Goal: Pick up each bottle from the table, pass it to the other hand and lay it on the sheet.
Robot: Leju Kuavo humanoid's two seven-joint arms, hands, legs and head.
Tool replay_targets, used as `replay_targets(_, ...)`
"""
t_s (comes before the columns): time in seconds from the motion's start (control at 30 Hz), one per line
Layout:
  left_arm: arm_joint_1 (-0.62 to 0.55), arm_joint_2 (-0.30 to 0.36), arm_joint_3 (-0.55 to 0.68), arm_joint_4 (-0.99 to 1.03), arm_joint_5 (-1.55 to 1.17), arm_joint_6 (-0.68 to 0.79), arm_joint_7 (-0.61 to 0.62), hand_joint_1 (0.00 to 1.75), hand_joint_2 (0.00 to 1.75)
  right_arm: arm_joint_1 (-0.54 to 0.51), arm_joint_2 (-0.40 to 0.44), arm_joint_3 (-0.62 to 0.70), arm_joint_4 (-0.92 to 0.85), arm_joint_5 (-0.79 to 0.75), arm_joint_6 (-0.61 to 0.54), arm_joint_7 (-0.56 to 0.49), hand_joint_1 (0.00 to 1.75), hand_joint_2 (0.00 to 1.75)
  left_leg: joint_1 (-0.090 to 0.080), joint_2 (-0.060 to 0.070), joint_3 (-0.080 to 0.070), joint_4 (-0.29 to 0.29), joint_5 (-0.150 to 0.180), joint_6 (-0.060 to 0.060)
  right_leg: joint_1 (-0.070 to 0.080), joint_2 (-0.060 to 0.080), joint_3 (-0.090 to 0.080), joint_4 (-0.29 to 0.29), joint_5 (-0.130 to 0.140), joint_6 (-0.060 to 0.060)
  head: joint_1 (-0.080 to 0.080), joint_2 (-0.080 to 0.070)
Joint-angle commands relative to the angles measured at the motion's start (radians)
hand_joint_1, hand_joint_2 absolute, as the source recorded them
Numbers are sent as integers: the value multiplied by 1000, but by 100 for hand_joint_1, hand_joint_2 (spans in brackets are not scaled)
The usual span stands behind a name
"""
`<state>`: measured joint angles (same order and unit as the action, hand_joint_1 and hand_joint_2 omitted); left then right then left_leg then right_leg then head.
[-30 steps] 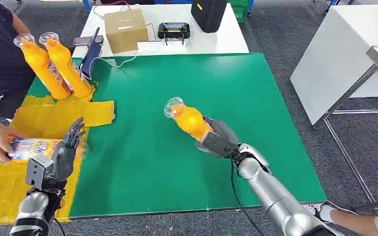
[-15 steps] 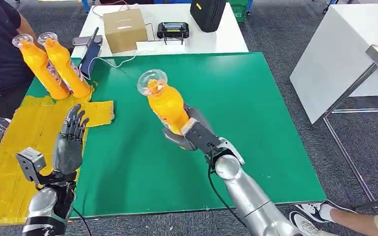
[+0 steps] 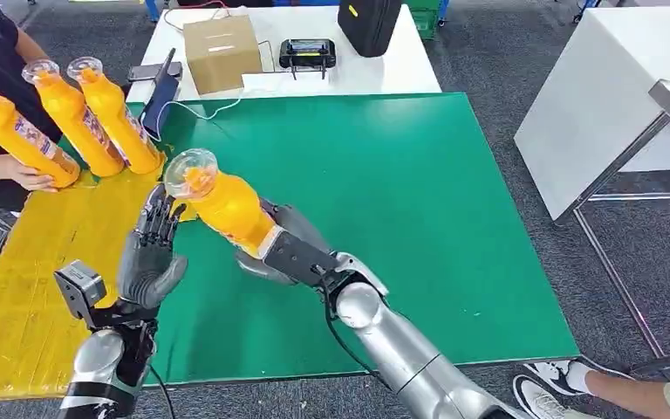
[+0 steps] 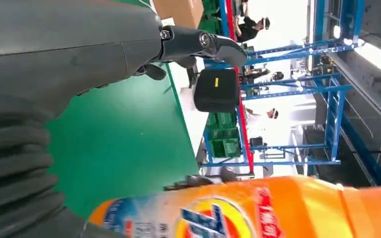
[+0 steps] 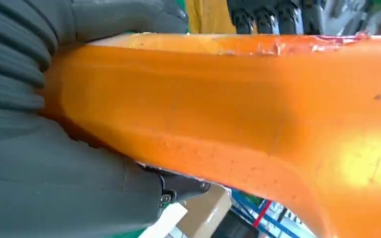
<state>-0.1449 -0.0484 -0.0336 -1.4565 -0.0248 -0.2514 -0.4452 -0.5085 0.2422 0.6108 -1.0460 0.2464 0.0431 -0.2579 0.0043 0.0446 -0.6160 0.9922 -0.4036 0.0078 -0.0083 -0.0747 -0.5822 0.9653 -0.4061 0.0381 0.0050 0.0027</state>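
The left robot hand [image 3: 150, 257] is raised near the front edge of the counter [image 3: 419, 201], palm toward the middle, fingers spread and upright — it holds nothing. Just beside it, the right robot hand [image 3: 281, 249] grips an orange bottle [image 3: 222, 205] around its lower body and holds it up off the green surface, tilted so its clear cap points up and toward the left robot hand. The bottle's cap end sits close to the left fingertips [image 3: 159, 208]; whether they touch cannot be told. In the right wrist view the bottle [image 5: 238, 109] runs across the frame with the thumb pressed over it, and dark fingers of the other robot hand [image 5: 278, 15] show just beyond it. In the left wrist view the labelled bottle [image 4: 258, 210] lies just beside the open palm.

To the left, a yellow sheet [image 3: 44, 262] covers that side of the counter. At its far end two orange bottles [image 3: 96, 118] rest side by side, slanting, and a person's hand [image 3: 26, 175] holds a third one [image 3: 13, 131] beside them.

Farther back a white table [image 3: 401, 65] carries a cardboard box [image 3: 222, 52], a black handheld device [image 3: 307, 54] and a black bag [image 3: 369, 24].
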Motion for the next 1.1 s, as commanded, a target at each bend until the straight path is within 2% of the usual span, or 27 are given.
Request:
replay_targets(0.03,-49,5,-43,50,-24,12,-1,0,175,-81,3,44,171,-13,2,3,175,175,1,-4,4,0,-2,-1,0,6,4,1,-2,-1,0,0)
replay_targets(0.63,-63,9,-53,60,-29,9,-1,0,175,-89,11,50,207,-12,6,-1,175,175,1,-4,3,0,-1,-1,0,4,3,0,-1,-1,0,0)
replay_targets(1.1,-99,30,-96,113,-3,-39,19,0,175,-123,30,77,324,-2,8,-7,175,175,1,-4,5,0,-2,-1,0,6,5,0,-2,-2,0,0)
